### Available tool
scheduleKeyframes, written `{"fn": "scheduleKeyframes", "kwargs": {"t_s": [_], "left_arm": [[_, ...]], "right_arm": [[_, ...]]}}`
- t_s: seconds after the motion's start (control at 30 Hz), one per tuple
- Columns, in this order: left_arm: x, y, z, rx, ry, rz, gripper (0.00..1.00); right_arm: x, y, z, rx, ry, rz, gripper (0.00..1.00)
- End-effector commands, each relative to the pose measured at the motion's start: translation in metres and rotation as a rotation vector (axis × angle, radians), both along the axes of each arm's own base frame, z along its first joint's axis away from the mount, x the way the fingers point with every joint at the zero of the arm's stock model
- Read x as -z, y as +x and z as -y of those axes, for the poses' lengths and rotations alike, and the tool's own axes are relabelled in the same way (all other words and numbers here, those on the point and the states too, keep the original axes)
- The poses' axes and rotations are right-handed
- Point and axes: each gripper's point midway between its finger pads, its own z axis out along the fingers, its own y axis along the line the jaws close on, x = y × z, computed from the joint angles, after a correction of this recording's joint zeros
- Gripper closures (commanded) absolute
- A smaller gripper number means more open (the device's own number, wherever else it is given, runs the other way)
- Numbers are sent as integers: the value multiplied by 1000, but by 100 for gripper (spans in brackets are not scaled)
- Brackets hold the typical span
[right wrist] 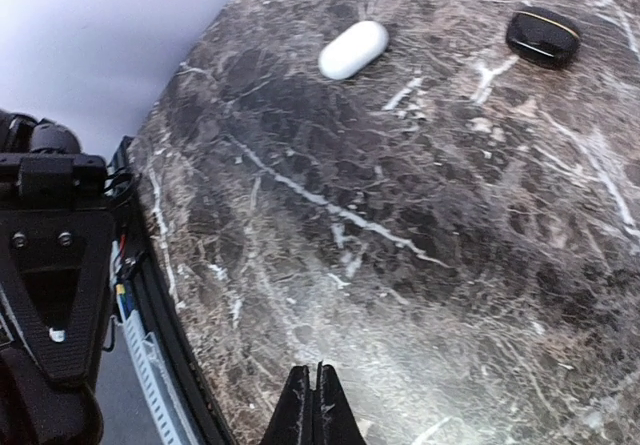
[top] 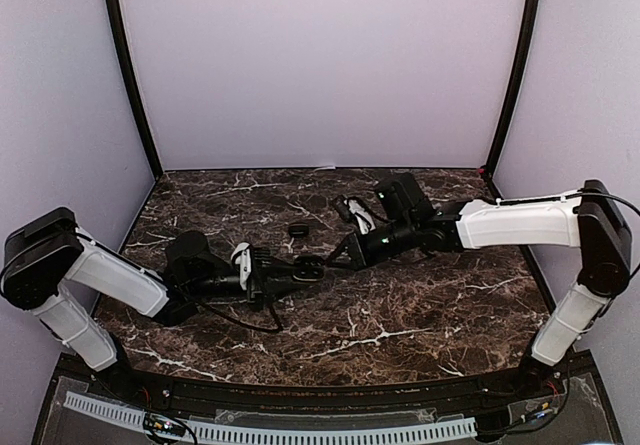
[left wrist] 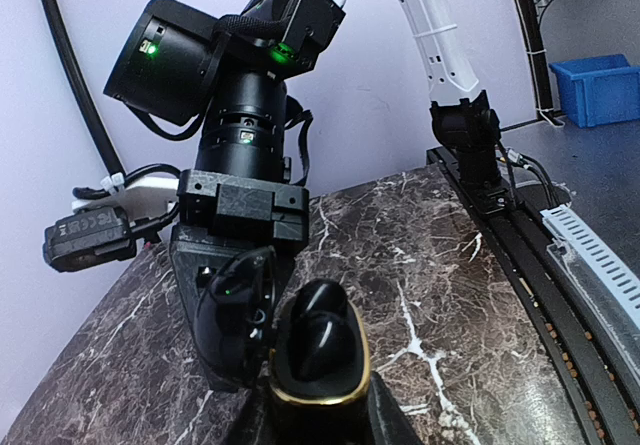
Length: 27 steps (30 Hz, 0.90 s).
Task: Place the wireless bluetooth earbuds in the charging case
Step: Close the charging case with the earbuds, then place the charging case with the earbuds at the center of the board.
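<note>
My left gripper (top: 300, 275) (left wrist: 315, 410) is shut on the charging case (left wrist: 315, 365), a black pebble with a gold rim. Its lid (left wrist: 232, 310) stands open to the back. Glossy black wireless bluetooth earbuds (left wrist: 322, 333) sit inside its wells. My right gripper (top: 335, 259) (right wrist: 318, 377) is shut with nothing between its fingers. It hovers well above the marble, just to the right of the open lid. In the left wrist view its black body (left wrist: 240, 205) rises behind the case, and the lid hides its tips.
A shut white case (right wrist: 353, 50) (top: 240, 255) lies on the marble table (top: 420, 305) beyond my left arm. A shut black case (right wrist: 543, 37) (top: 298, 230) lies farther back. The table's near edge carries a white cable track (right wrist: 150, 385).
</note>
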Motion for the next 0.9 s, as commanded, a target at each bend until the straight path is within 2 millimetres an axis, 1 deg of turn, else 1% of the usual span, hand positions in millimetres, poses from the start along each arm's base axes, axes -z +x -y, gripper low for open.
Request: {"fn": "scheduleKeyframes", "kwargs": {"t_s": [0.0, 0.03, 0.1, 0.13, 0.2, 0.3, 0.4, 0.43, 0.57, 0.63, 0.67, 0.7, 0.73, 0.77, 0.87], "left_arm": [[-10, -5, 6, 50, 34, -3, 94], [-8, -4, 7, 46, 38, -20, 94], [-1, -2, 7, 31, 46, -76, 94], [3, 1, 7, 17, 52, -106, 94], [12, 11, 7, -40, 60, -177, 94], [15, 23, 2, -108, 38, -254, 94], [14, 27, -2, -123, 22, -299, 93], [14, 28, -2, -125, 21, -305, 93], [14, 39, -6, -183, 9, -374, 92], [20, 48, -7, -227, 21, -445, 91], [22, 53, -5, -247, 28, -482, 90], [25, 60, -4, -277, 38, -527, 90], [33, 66, -2, -310, 62, -588, 90], [38, 72, 1, -330, 83, -648, 90], [52, 86, 14, -362, 140, -784, 90]], "right_arm": [[-46, -25, -18, -202, 222, 55, 100], [-49, -29, -19, -227, 244, 63, 100], [-72, -41, -17, -285, 321, 108, 100], [-81, -49, -14, -311, 354, 125, 100], [-99, -60, -10, -358, 420, 162, 100], [-120, -73, 0, -396, 496, 228, 100], [-131, -81, 9, -398, 530, 285, 100], [-131, -79, 11, -381, 524, 295, 100], [-120, -43, 17, -174, 399, 367, 100], [-116, -28, 26, -77, 360, 407, 95], [-116, -21, 31, -30, 345, 422, 95], [-114, -14, 37, 25, 327, 437, 95], [-112, -4, 46, 100, 299, 455, 95], [-111, 3, 54, 159, 279, 469, 96], [-99, 26, 84, 349, 187, 491, 97]]}}
